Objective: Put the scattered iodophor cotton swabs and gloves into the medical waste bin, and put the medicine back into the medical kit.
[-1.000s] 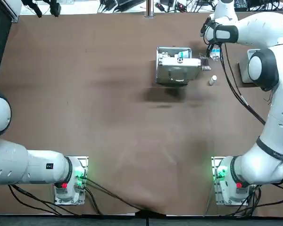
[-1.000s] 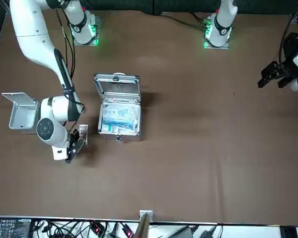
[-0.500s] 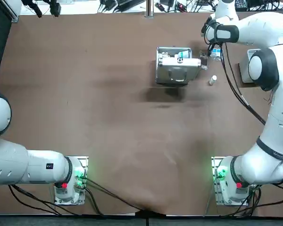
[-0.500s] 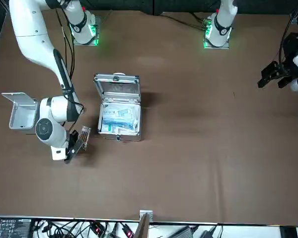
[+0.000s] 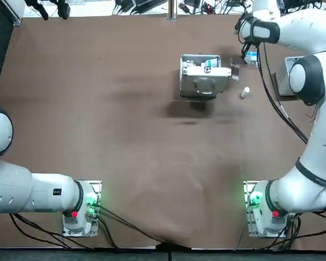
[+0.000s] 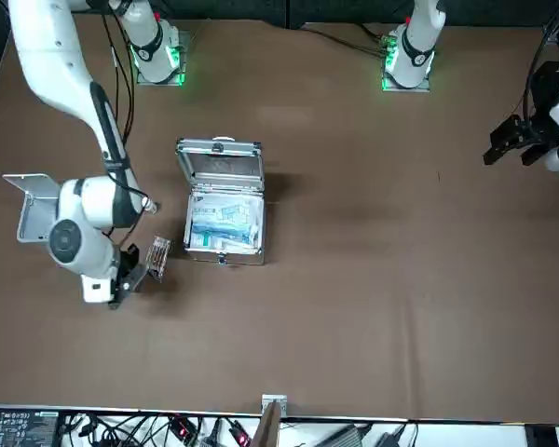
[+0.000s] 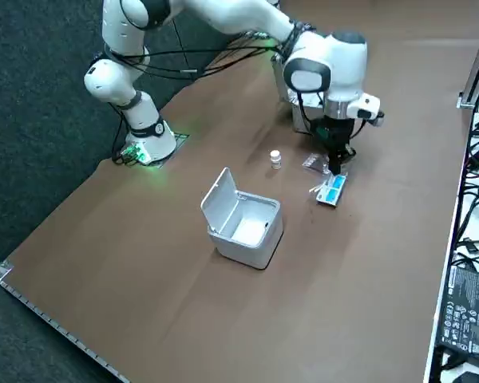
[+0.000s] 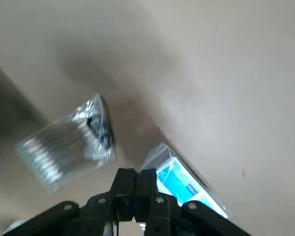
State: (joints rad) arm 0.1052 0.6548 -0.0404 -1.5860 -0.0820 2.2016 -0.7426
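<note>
- The right pincer (image 7: 335, 166) hangs low over the bench (image 5: 125, 136) near its far right corner, pointing straight down.
- In the wrist view its two fingers are closed on a pack, so it carries that pack.
- A flat blue-and-white pack (image 7: 333, 190) is held in the fingertips.
- A clear packet of cotton swabs (image 8: 69, 145) lies flat just beside that pack, between it and the medical kit (image 6: 220, 173), and apart from both.
- The medical kit sits toward the far edge, right of the bench's middle. Its lid stands upright and open, and blue-and-white packs show inside.
- A small white bottle (image 7: 276, 159) stands upright on the bench, apart from the swab packet, on the side nearer the robot, between the kit and the waste bin (image 7: 241, 249).
- The grey waste bin stands by the right edge of the bench with its lid raised. It is well apart from the swab packet and the blue-and-white pack.
- Swabs and bottle lie on the bare bench, outside both the bin and the kit.
</note>
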